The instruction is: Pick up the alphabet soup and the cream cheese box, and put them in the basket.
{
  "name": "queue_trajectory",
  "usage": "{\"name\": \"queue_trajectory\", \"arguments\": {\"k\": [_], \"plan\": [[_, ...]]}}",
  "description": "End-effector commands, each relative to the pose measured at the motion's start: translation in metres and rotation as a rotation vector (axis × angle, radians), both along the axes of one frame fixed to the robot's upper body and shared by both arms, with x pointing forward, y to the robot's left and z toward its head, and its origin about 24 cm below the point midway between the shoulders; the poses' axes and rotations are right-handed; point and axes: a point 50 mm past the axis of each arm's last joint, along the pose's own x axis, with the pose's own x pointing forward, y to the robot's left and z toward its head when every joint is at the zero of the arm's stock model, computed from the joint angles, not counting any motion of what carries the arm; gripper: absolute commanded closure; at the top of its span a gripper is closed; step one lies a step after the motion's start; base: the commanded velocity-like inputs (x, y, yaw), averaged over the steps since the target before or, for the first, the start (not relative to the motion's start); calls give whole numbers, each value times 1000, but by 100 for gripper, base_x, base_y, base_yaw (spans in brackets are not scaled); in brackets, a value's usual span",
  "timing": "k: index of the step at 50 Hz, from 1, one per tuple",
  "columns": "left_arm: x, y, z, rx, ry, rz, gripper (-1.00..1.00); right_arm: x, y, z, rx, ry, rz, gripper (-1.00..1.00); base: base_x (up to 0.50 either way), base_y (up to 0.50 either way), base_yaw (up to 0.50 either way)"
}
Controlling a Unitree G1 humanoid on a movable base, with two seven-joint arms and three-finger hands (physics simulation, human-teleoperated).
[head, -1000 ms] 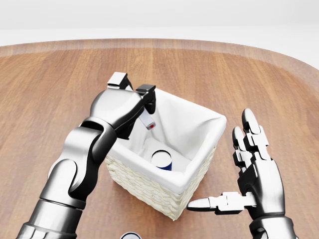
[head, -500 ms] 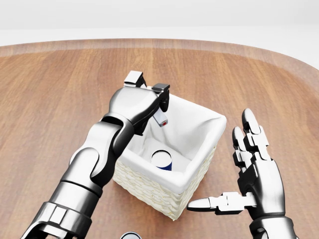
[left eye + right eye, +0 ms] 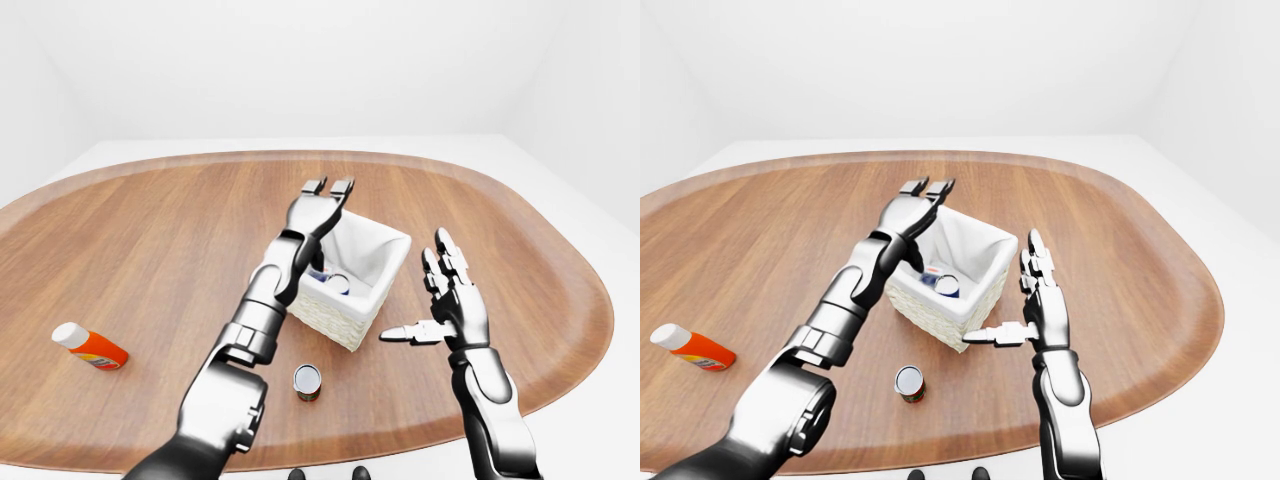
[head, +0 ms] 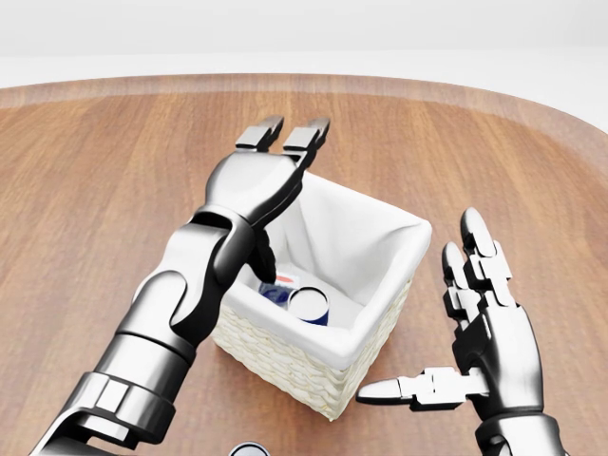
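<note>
Now, in the left-eye view, the left hand (image 3: 327, 192) stretches over the basket (image 3: 375, 290) at centre frame, fingers spread and empty; the right hand (image 3: 447, 298) waits open just right of it. A small can (image 3: 307, 381) stands lower centre and an orange bottle (image 3: 89, 346) lies far left, both well apart from the basket.

Head view: the alphabet soup (image 4: 309, 306) stands inside the basket, the cream cheese box (image 4: 275, 286) touching it at its left. Both appear delivered; what remains, seemingly, is lifting the left arm straight up, clear of the rim.

Right-eye view: bare table (image 3: 1120, 240) surrounds the basket, leaving ample room to withdraw.
</note>
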Motion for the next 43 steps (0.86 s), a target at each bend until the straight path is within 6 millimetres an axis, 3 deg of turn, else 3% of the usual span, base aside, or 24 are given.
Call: {"name": "queue_trajectory", "arguments": {"k": [1, 11, 17, 29, 38, 43], "plan": [[-14, 4, 19, -70, -49, -29, -100, 0, 0, -1, -2, 5, 1, -100, 0, 0, 0], [-46, 2, 58, -142, -130, -122, -100, -1, 1, -2, -10, 8, 3, -100, 0, 0, 0], [-66, 11, 76, -171, -195, -146, -100, -1, 2, -2, -14, 11, 5, -100, 0, 0, 0], [-105, 34, 78, -267, -265, -142, -100, -1, 3, -2, -18, 10, 6, -100, 0, 0, 0], [-119, 48, 56, -354, -220, -109, -100, 0, 4, -3, -20, 13, 6, -100, 0, 0, 0], [-124, 62, 45, -499, -224, -103, -100, 0, 5, -3, -21, 14, 7, -100, 0, 0, 0]]}}
